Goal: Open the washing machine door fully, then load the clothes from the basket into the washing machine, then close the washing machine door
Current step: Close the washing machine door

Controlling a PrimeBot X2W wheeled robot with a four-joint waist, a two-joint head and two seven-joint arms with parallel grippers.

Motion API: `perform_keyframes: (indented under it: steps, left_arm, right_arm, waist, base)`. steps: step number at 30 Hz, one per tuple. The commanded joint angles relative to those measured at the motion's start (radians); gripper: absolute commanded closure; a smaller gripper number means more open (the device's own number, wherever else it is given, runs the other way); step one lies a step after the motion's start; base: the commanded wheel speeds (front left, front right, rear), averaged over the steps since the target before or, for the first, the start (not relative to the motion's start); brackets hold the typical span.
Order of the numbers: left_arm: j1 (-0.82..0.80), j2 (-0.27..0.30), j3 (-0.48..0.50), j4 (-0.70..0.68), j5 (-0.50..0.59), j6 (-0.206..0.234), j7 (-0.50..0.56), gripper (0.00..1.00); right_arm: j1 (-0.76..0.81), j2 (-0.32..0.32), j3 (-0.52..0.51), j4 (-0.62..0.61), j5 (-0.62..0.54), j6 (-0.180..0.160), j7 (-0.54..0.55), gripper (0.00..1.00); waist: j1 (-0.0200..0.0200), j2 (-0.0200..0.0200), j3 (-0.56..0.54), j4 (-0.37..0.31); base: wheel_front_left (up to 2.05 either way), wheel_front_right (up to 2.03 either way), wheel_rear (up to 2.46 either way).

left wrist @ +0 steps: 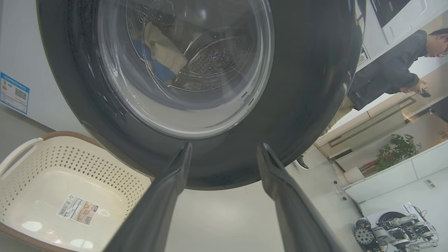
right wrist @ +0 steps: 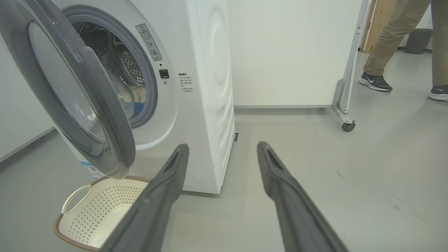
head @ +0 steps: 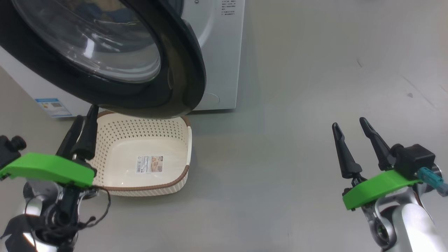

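The washing machine door (head: 175, 87) stands partly open, its black rim hanging over the basket (head: 140, 133), which lies empty on the floor with a label sticker on its bottom. Through the door (left wrist: 315, 87) glass, the cream and blue clothes (left wrist: 164, 52) lie in the steel drum of the washing machine (right wrist: 210, 87). They also show past the gasket as clothes (right wrist: 140, 101). My left gripper (left wrist: 225, 148) is open just below the door's lower rim, holding nothing; it appears as the left gripper (head: 85, 115) beside the basket (left wrist: 87, 164). My right gripper (head: 350, 124) hangs open over bare floor, well right of the machine.
A person (left wrist: 388, 77) stands beyond the door; walking legs (right wrist: 392, 42) show at the far right. A white partition on castors (right wrist: 344, 91) stands behind the machine. Another robot (left wrist: 395, 227) sits on the floor in the distance. Grey floor spreads to the right of the basket (right wrist: 105, 210).
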Motion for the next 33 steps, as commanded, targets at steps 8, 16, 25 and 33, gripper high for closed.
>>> perform_keyframes:
  steps: [8,16,25,33]
  left_arm:
    - [0.080,0.087,-0.025,0.021,0.273,0.041,-0.208,0.00]
    - [0.222,0.125,-0.065,-0.056,0.455,0.169,-0.262,0.00]
    - [0.322,0.125,-0.088,-0.150,0.506,0.239,-0.257,0.00]
    - [0.355,0.137,-0.105,-0.192,0.537,0.264,-0.250,0.00]
  right_arm:
    - [0.009,-0.004,-0.001,-0.051,-0.022,-0.003,0.019,0.00]
    - [0.049,-0.004,-0.007,-0.077,-0.039,-0.003,0.043,0.00]
    - [0.086,-0.004,-0.014,-0.099,-0.044,-0.003,0.061,0.00]
    - [0.109,-0.004,-0.015,-0.108,-0.043,-0.003,0.074,0.00]
  waist:
    - [0.0001,0.0000,-0.059,0.036]
    - [0.0001,0.0000,-0.087,0.054]
    - [0.0001,0.0000,-0.104,0.068]
    - [0.0001,0.0000,-0.119,0.071]
  base:
    - [0.00,0.00,0.00]
    - [0.00,0.00,0.00]
    - [0.00,0.00,0.00]
    - [0.00,0.00,0.00]
